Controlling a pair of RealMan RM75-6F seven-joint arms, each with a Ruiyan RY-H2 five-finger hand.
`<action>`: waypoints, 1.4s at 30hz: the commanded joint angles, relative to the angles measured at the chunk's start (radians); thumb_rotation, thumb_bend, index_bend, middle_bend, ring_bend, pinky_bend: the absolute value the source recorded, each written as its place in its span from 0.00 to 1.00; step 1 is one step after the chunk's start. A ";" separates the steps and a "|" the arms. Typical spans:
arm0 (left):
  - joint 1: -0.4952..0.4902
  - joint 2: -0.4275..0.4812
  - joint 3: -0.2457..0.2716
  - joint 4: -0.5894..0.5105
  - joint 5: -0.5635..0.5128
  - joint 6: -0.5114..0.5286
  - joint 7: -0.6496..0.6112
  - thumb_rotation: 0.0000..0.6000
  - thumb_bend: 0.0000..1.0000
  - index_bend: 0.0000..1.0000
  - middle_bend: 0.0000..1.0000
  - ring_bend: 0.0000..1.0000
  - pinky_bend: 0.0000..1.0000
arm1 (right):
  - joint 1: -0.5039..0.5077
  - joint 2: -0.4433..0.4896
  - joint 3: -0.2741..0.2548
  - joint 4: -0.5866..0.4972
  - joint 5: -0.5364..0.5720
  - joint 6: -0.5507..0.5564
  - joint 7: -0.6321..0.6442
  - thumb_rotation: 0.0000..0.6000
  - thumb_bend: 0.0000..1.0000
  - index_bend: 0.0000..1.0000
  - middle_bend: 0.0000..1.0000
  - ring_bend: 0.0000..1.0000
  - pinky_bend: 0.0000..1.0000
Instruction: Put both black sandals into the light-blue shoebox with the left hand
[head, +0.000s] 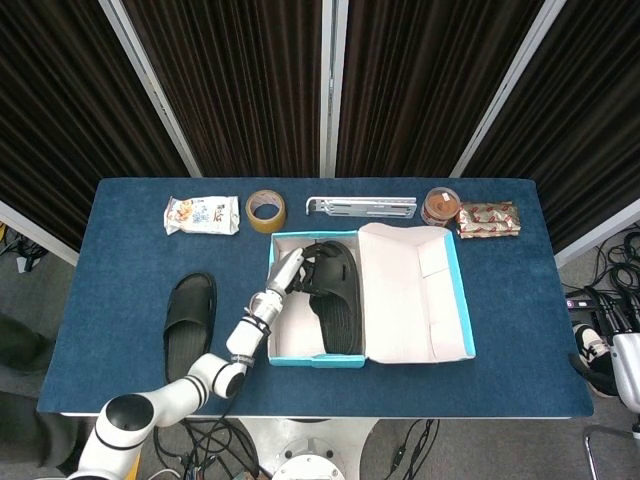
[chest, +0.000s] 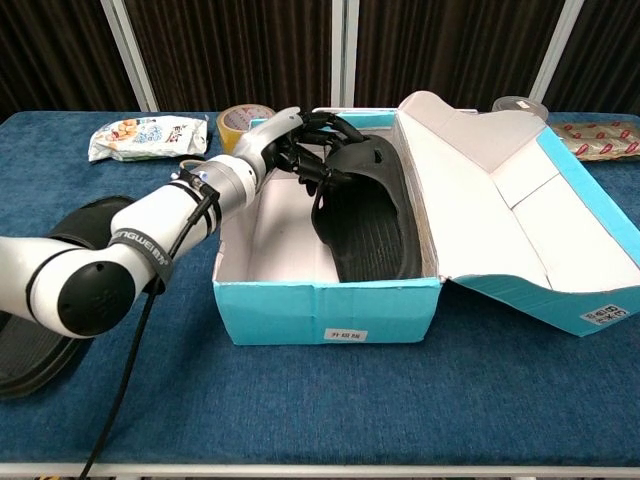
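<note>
The light-blue shoebox stands open at the table's middle, its lid folded out to the right. One black sandal lies inside along the box's right wall, footbed side showing. My left hand reaches into the box and grips that sandal at its far end. The other black sandal lies on the table left of the box, partly hidden by my left arm in the chest view. My right hand shows only at the right edge of the head view.
Along the table's far edge lie a snack packet, a tape roll, a metal bracket, a round tin and a patterned packet.
</note>
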 joint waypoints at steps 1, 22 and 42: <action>-0.001 -0.001 0.014 0.006 0.013 0.007 0.026 1.00 0.09 0.35 0.42 0.76 0.57 | -0.002 0.001 -0.001 -0.002 0.000 0.002 -0.001 1.00 0.07 0.08 0.16 0.03 0.09; 0.069 0.167 0.097 -0.196 0.108 0.200 0.399 1.00 0.09 0.14 0.00 0.00 0.19 | 0.001 -0.004 -0.001 0.022 -0.029 0.009 0.034 1.00 0.07 0.08 0.16 0.03 0.09; 0.224 0.887 0.132 -1.017 -0.356 0.042 1.144 1.00 0.05 0.13 0.00 0.17 0.33 | 0.031 -0.009 0.004 0.041 -0.065 -0.007 0.054 1.00 0.08 0.08 0.16 0.03 0.09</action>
